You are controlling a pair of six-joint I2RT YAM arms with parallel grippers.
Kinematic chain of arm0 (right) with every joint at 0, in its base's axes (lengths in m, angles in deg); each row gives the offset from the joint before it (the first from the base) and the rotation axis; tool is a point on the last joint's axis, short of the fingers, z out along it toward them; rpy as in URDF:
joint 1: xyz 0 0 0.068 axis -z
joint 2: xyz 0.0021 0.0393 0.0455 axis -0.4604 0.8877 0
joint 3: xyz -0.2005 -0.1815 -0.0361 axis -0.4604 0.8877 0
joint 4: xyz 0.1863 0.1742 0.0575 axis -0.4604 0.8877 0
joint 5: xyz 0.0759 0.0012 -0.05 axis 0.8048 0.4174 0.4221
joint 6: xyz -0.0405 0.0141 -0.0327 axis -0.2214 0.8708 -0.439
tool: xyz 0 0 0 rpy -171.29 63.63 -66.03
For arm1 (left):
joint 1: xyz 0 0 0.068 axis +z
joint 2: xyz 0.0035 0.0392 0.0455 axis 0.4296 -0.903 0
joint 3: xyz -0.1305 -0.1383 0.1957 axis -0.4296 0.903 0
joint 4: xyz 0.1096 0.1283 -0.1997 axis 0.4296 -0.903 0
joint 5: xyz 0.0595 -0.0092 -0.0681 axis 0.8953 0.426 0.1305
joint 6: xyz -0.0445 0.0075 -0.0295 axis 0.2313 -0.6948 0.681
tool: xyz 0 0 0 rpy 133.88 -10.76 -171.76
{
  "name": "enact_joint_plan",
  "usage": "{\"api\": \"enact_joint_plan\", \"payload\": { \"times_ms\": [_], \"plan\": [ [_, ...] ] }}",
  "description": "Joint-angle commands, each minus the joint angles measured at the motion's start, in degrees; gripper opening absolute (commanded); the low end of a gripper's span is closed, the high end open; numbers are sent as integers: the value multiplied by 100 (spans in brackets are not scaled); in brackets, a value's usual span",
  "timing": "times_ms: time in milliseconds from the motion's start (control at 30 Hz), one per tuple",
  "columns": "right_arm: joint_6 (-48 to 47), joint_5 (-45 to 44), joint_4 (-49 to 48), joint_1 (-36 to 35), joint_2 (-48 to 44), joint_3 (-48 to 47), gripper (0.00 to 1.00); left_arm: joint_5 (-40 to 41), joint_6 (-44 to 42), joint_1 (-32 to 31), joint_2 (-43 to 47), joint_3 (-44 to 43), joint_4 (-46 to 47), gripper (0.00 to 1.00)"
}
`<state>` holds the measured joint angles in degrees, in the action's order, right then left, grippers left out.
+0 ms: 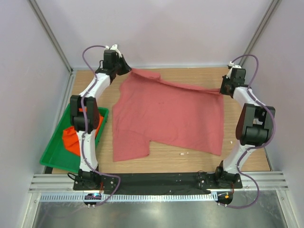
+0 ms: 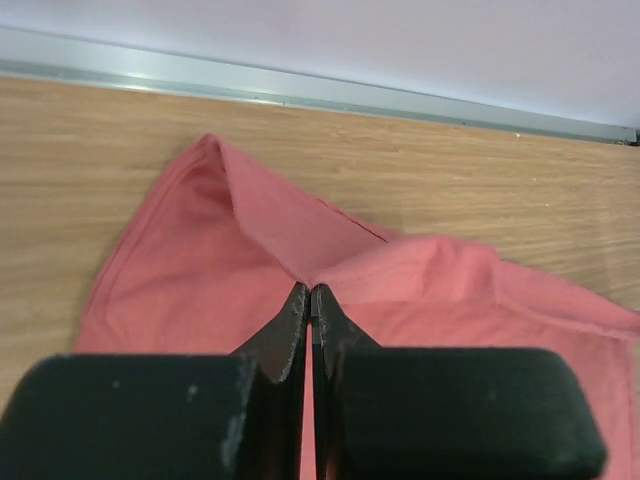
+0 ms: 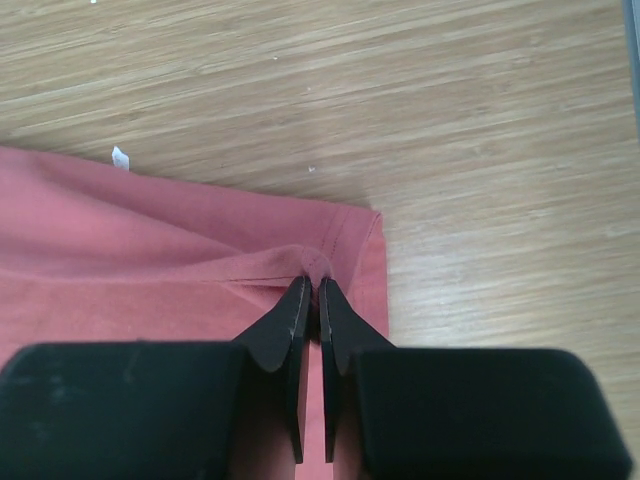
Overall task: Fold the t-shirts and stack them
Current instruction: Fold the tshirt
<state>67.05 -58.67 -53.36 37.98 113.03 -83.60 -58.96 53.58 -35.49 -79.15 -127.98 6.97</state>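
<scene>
**Pink shirt pinched at both far corners; orange shirt in tray**

The pink shirt [image 1: 166,118] lies spread across the middle of the desk [image 1: 247,156]. It is a plain dusty rose cloth with no print. Most of the cloth lies flat with light creases. The near edge is uneven, with a lobe at the near left and a stepped notch beside it.

The far edge is lifted off the desk and runs as a taut ridge between the two grips. The left fingers [image 1: 127,70] are clenched on the far left corner. In the left wrist view the left fingers [image 2: 308,300] pinch a peak of cloth, and folds of the pink shirt [image 2: 200,270] fan away from it. The right fingers [image 1: 222,89] are clenched on the far right corner. In the right wrist view the right fingers [image 3: 306,292] nip the pink shirt [image 3: 130,230] just inside its stitched hem. A small white scrap [image 3: 120,157] lies at the cloth's edge.

The orange shirt [image 1: 71,140] sits crumpled in the green tray [image 1: 52,159] at the desk's left side. The left arm hides part of it.
</scene>
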Motion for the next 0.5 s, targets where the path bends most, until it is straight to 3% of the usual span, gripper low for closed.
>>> {"api": "enact_joint_plan", "payload": {
  "times_ms": [0,467],
  "plan": [
    [98,-167,253,7,-444,53,11,293,184,29,892,467,-208,0],
    [309,-492,209,15,-716,739,11,276,62,134,1913,1654,-1473,0]
  ]
}}
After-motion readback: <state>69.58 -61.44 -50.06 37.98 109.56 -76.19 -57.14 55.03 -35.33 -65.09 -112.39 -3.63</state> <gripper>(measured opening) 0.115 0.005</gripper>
